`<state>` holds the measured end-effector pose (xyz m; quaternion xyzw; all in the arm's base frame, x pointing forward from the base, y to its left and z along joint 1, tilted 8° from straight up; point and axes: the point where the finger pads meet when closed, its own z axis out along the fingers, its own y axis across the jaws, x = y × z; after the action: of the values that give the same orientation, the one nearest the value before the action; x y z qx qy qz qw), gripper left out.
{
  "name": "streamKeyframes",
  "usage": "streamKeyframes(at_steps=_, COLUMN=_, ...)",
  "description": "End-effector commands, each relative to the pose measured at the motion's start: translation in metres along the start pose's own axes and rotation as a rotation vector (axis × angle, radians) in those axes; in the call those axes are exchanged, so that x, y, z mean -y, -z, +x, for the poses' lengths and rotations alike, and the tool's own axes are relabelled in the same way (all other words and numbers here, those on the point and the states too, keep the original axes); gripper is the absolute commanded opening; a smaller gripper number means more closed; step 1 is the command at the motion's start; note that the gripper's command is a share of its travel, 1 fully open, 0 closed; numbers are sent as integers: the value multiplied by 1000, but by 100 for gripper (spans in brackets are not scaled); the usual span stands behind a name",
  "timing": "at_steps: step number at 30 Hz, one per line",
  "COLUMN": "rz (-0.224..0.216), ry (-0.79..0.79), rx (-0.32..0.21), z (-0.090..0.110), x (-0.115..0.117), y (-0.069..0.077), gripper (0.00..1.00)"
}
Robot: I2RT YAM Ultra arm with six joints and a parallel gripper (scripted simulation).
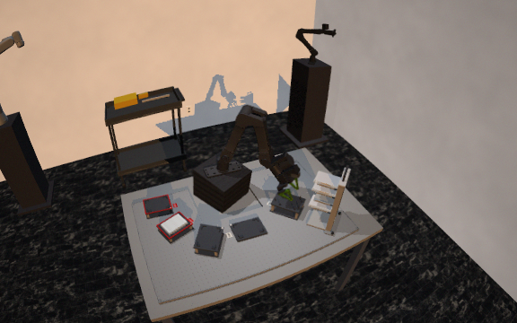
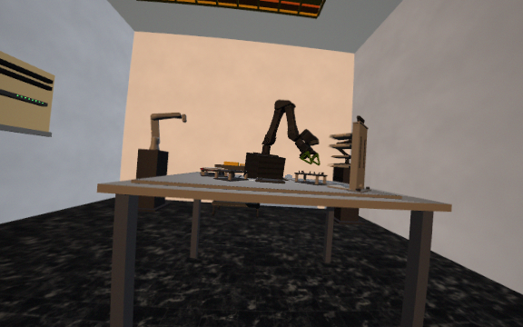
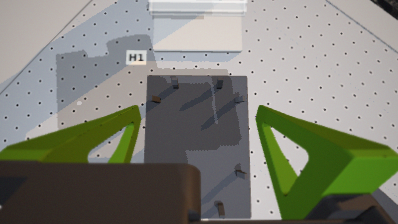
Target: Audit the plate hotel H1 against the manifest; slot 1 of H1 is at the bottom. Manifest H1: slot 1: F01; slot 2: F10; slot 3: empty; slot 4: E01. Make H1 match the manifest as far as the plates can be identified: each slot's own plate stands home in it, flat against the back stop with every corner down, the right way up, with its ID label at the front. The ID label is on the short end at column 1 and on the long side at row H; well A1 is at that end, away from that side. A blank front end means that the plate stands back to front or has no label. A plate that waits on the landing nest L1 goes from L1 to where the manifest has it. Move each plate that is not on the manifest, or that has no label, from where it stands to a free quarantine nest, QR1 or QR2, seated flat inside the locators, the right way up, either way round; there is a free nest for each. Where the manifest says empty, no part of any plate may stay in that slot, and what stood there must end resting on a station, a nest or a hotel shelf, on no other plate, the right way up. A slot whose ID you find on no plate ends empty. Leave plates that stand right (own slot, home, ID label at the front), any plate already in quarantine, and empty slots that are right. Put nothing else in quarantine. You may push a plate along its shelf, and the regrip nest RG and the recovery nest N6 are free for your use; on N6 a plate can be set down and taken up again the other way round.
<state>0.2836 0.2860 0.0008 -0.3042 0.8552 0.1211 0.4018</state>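
My gripper with green fingers is open and empty. It hangs above a dark empty nest that stands in front of the plate hotel H1. In the wrist view the fingers straddle this nest from above, and the H1 tag and the hotel's pale front lie beyond it. The hotel shows pale plates on its shelves; I cannot read any labels. A white plate sits in a red-framed quarantine nest. The other red-framed nest is dark and bare.
The arm's dark base block stands mid-table. Two more dark nests lie toward the front. In the exterior view the gripper hangs above the nest, left of the hotel.
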Motion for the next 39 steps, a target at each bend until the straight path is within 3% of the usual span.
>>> streamKeyframes(at_steps=1, rz=-6, ry=-9, rx=61, z=-14, x=-1, y=-2, gripper=100)
streamKeyframes(at_steps=12, rz=-6, ry=-9, rx=61, z=-11, x=-1, y=-4, gripper=100)
streamKeyframes(at_steps=32, rz=-6, ry=-9, rx=61, z=-34, x=-1, y=-24, gripper=100)
streamKeyframes(at_steps=39, rz=-6, ry=-9, rx=61, z=-34, x=-1, y=-24, gripper=100)
